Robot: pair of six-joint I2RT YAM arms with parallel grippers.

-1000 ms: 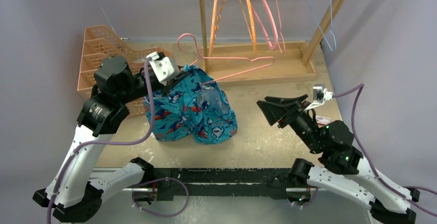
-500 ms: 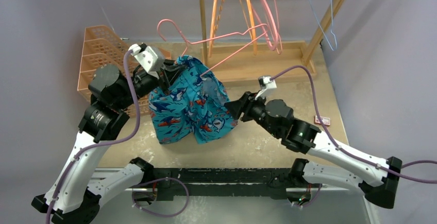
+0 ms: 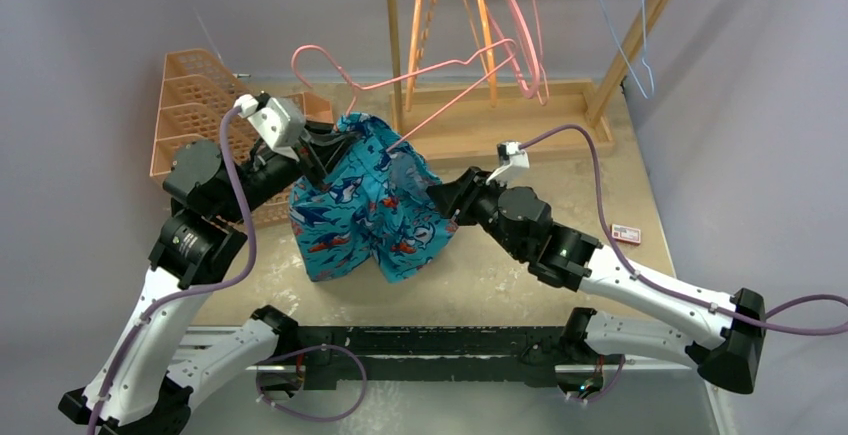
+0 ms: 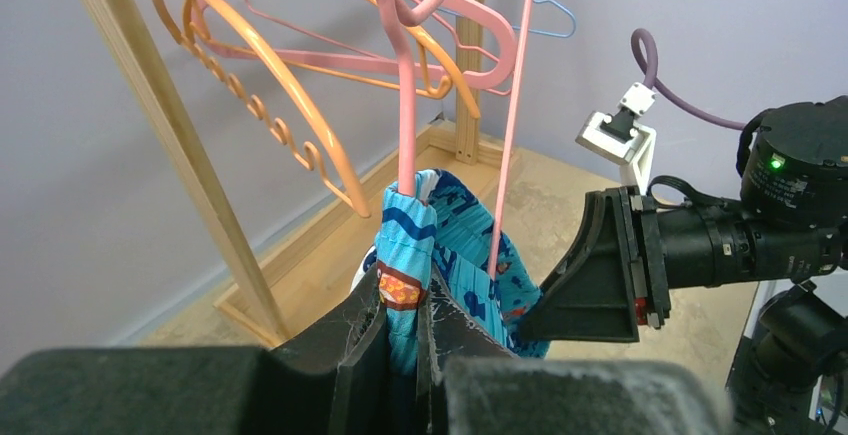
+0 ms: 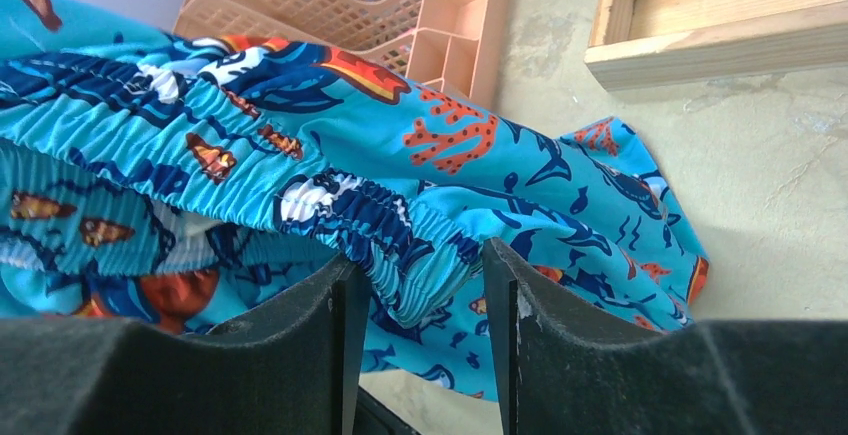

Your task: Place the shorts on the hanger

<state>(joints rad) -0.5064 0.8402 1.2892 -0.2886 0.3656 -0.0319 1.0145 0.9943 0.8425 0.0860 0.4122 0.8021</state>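
The place looked like a robotics lab's test cell. Plain lilac-grey walls (image 3: 90,15) boxed in a worn beige table (image 3: 590,190), with a left arm (image 3: 160,305) and a right arm (image 3: 650,290) bolted along its near edge. Staged props sat around: a wooden hanger rack (image 3: 560,115) at the far side and orange plastic trays (image 3: 190,95) at far left.

The left gripper (image 3: 322,167) is raised above the table (image 3: 480,285) and pinches the top edge of the shorts (image 3: 365,210). The shorts hang from it in a bunch, with their lower end hanging free above the table. The hanger (image 3: 430,65) tilts above the shorts with its hook to the left, and one of its wires runs down into the top of the fabric. The right gripper (image 3: 442,200) is against the shorts' right edge. A basket (image 3: 190,105) sits behind the left arm. A wooden rack (image 3: 520,120) at the back carries more hangers. A small card (image 3: 625,233) lies near the table's right edge.
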